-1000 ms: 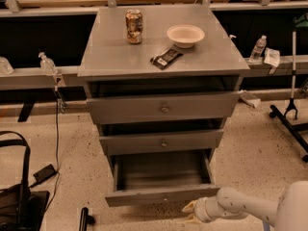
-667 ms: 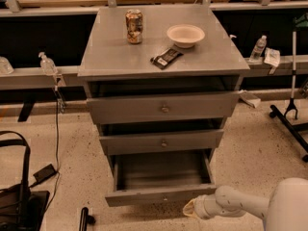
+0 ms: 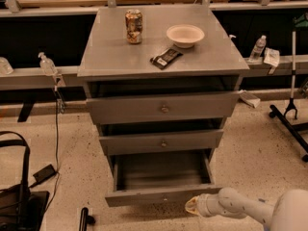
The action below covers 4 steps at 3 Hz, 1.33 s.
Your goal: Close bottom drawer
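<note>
The bottom drawer (image 3: pixel 161 195) of the grey cabinet stands pulled far out, showing its dark empty box (image 3: pixel 162 170). Its slim front panel faces me near the floor. The middle drawer (image 3: pixel 162 142) and the top drawer (image 3: pixel 163 108) above it stick out only a little. My gripper (image 3: pixel 191 206) is at the end of the white arm (image 3: pixel 240 207) coming in from the lower right. It sits just in front of the right part of the bottom drawer's front panel, close to it or touching it.
On the cabinet top stand a can (image 3: pixel 134 26), a white bowl (image 3: pixel 185 35) and a dark snack bar (image 3: pixel 166 58). A black bag (image 3: pixel 19 201) and cable lie on the floor at left. A black stand (image 3: pixel 291 114) is at right. Shelving runs behind.
The gripper has stayed in front of the bottom drawer's right side, perhaps edging slightly right. The drawer is still open by about the same amount.
</note>
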### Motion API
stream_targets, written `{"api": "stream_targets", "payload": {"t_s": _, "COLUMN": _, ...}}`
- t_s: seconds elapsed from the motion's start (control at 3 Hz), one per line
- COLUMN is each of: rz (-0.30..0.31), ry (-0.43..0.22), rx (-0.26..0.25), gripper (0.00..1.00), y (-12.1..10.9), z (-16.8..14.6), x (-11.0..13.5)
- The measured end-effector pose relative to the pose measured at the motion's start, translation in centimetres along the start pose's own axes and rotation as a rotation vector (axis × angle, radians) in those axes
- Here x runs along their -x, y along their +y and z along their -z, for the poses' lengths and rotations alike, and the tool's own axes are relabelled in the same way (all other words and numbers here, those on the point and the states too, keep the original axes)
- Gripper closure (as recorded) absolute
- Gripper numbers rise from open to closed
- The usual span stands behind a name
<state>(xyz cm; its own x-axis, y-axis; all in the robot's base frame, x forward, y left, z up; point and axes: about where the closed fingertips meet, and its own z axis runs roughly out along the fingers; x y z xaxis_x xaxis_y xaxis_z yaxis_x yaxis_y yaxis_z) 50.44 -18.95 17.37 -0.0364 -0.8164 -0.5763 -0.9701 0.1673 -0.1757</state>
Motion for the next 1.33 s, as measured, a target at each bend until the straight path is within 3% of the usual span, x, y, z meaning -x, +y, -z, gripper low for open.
{"api": "stream_targets", "payload": {"t_s": 0.33, "rz": 0.002, "ry": -0.008, "rx": 0.004, "gripper": 1.0, "y": 0.3, "z": -0.3, "x": 0.1}}
{"api": "stream_targets", "payload": {"t_s": 1.0, "rz": 0.047, "ry": 0.0, "rx": -0.082, "gripper": 1.0, "y": -1.8, "z": -2.7, "x": -1.9}}
{"api": "stream_targets", "payload": {"t_s": 1.33, "rz": 0.059, "ry": 0.007, "rx": -0.143, "gripper": 1.0, "y": -4.0, "z": -3.6, "x": -2.7}}
